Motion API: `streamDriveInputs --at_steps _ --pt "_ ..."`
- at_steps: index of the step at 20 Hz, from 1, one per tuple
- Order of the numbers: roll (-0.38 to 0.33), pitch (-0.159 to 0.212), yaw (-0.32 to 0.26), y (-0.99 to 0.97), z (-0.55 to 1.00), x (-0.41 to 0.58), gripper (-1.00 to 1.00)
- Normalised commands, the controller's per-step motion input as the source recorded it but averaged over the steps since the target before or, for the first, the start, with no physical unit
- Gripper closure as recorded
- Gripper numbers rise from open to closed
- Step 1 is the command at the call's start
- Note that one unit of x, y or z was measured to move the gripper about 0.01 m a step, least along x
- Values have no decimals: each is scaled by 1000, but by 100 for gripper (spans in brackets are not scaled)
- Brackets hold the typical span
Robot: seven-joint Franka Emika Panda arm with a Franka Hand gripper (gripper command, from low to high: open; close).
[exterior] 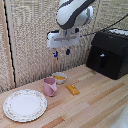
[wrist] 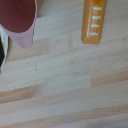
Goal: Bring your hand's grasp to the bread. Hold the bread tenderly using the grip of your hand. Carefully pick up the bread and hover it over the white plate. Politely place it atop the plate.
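- The hand (exterior: 61, 52) is seen in the exterior view well above the wooden tabletop (exterior: 95, 100), with nothing held; its blue-tipped fingers (exterior: 67, 52) hang downward with a gap visible between them, so the jaws are judged to be spread.
- The bread (exterior: 73, 89), a small golden-orange oblong, lies flat on the tabletop just beside the pink cup (exterior: 50, 86), on the exterior view's right of it. In the wrist view it (wrist: 94, 21) is seen as an orange bar with pale markings, apart from the cup (wrist: 20, 20).
- The white plate (exterior: 25, 105), with a floral rim, rests near the cup on the exterior view's left and carries nothing.
- A small bowl (exterior: 60, 77) with yellow contents stands behind the cup; a black appliance (exterior: 107, 52) stands at the exterior view's right.
- Step in hand: the approach is judged to be under way; the bread has not been reached.
- Next move: a descent is called for, with the jaws centred over the bread and aligned across its narrow width, kept clear of the cup. A light closure is then advised.
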Motion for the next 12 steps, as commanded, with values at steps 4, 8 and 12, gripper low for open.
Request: streamDriveInputs --at_steps 4,8,12 --pt "81 -13 -68 -537 -167 -291 -100" --pt "116 -1 -103 -638 -167 -250 -100" --pt "83 0 -101 -497 -262 -201 -100"
